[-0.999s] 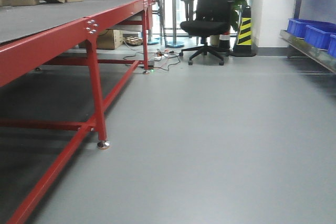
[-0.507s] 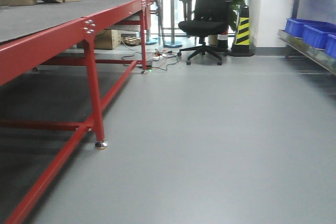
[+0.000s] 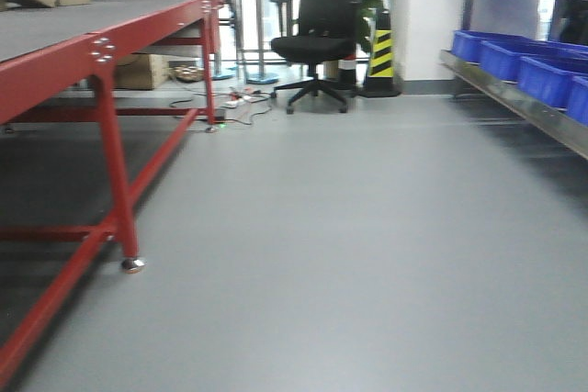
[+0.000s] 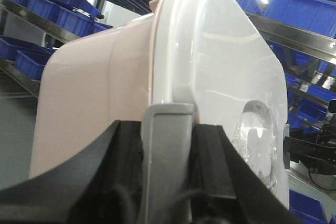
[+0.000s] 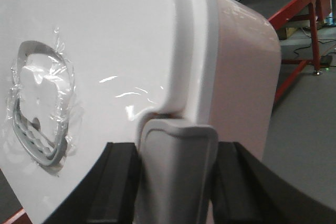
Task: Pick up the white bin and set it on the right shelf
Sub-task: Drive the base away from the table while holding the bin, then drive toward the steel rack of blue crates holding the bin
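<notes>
The white bin (image 4: 105,93) fills the left wrist view: a pinkish-white tub with a whiter lid. My left gripper (image 4: 167,145) is shut on the grey latch at the bin's rim. The bin also fills the right wrist view (image 5: 105,51). My right gripper (image 5: 176,156) is shut on the grey latch at the opposite rim. The bin is held off the floor between both arms. The right shelf (image 3: 514,89), steel with blue crates, shows at the right edge of the front view. The bin and the grippers are out of the front view.
A red-framed table (image 3: 101,52) with a dark mat runs along the left. A black office chair (image 3: 317,43) and a yellow-black cone (image 3: 381,61) stand at the back. Cables (image 3: 234,103) lie on the floor. Blue crates (image 4: 310,9) on steel shelving sit behind the bin.
The front view has swung to the right: the table, chair and cone have shifted left, and more of the right shelf with blue crates has come into view.
</notes>
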Robot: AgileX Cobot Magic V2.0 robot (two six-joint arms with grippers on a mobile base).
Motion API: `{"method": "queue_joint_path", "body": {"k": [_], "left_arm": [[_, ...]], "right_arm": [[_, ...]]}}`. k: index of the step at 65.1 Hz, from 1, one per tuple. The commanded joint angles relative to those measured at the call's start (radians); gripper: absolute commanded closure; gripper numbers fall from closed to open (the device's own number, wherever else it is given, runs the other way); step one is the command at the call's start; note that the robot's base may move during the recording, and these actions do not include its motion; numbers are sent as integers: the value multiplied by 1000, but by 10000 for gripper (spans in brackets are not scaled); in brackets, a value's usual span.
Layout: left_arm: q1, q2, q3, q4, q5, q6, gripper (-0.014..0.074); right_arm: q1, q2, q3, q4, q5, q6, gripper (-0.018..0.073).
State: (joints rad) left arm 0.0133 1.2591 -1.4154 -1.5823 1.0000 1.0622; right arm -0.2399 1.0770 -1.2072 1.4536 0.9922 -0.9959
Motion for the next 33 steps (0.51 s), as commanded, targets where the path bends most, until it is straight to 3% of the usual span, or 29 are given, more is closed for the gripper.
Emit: {"method": "queue_joint_path", "body": {"k": [1,33], "left_arm": [[-51,-32,-32,-13,282,32,722],[-51,-32,-32,-13,282,32,722]], "right_arm": [[41,-44,-43,212,295,-34,440],[41,-44,-43,212,295,-34,440]]}}
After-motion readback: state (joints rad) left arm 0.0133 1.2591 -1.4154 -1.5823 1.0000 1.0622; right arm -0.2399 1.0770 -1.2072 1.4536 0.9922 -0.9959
